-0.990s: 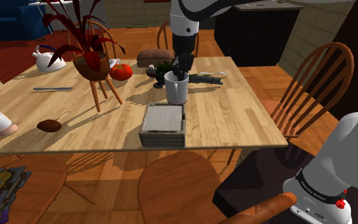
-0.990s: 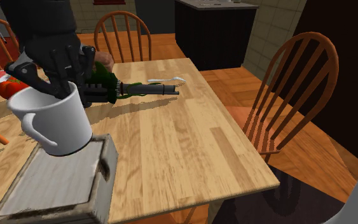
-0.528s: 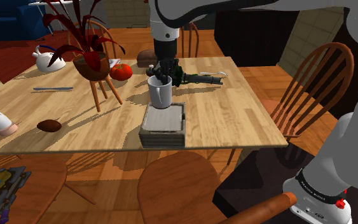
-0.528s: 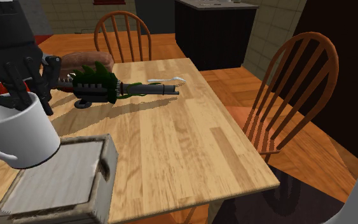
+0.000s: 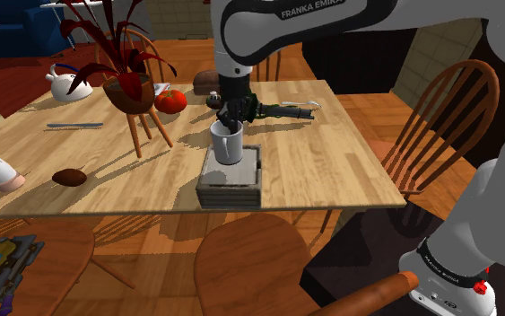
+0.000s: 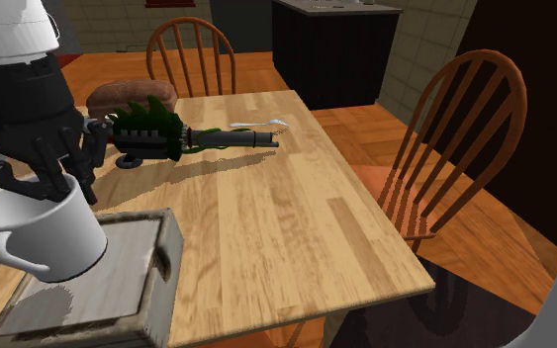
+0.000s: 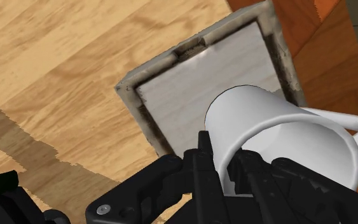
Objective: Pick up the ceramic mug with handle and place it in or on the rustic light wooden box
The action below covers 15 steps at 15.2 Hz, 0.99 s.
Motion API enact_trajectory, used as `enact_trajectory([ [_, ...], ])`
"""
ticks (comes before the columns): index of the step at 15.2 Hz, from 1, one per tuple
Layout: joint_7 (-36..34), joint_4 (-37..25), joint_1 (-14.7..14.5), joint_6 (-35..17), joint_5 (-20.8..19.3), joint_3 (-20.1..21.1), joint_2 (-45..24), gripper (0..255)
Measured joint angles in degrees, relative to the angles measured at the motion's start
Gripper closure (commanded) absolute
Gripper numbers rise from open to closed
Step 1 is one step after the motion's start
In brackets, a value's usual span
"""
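A plain white mug with a handle (image 5: 226,144) hangs slightly tilted just above the weathered pale wooden box (image 5: 231,183) near the table's front edge. My black gripper (image 5: 230,116) is shut on the mug's rim, one finger inside and one outside. From the second exterior view the mug (image 6: 45,233) throws a shadow on the box's pale top, by its side wall (image 6: 164,259), with the gripper (image 6: 56,184) above it. In the wrist view the mug (image 7: 279,137) lies over one corner of the box (image 7: 190,83), clasped by the gripper (image 7: 219,160).
A green and black tool (image 5: 279,110) and a spoon (image 6: 261,126) lie behind the box. A tomato (image 5: 171,100), potted plant (image 5: 130,90), bread loaf (image 6: 128,96) and white teapot (image 5: 66,85) stand farther off. Wooden chairs (image 5: 439,126) ring the table.
The arm has carried the mug toward the shoulder view's left and downward, from behind the box to just over its top. The grip has stayed shut.
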State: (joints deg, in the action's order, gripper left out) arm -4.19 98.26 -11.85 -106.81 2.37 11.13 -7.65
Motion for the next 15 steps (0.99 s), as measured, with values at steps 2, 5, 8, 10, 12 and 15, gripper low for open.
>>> enact_trajectory([
  [2, 0.02, 1.19, -0.03, -1.50, -0.05, 0.00, -0.30, 255],
  [5, 0.05, 3.39, -0.07, -3.79, -0.04, 0.03, -0.41, 255],
  [8, 0.13, 4.21, -0.04, -4.80, -0.06, 0.00, -0.61, 255],
  [10, 0.16, 4.30, -0.03, -4.93, -0.06, -0.01, -0.63, 255],
  [12, 0.17, 4.34, -0.03, -4.97, -0.06, -0.01, -0.61, 255],
  [15, 0.18, 4.35, -0.03, -4.98, -0.06, -0.01, -0.60, 0],
])
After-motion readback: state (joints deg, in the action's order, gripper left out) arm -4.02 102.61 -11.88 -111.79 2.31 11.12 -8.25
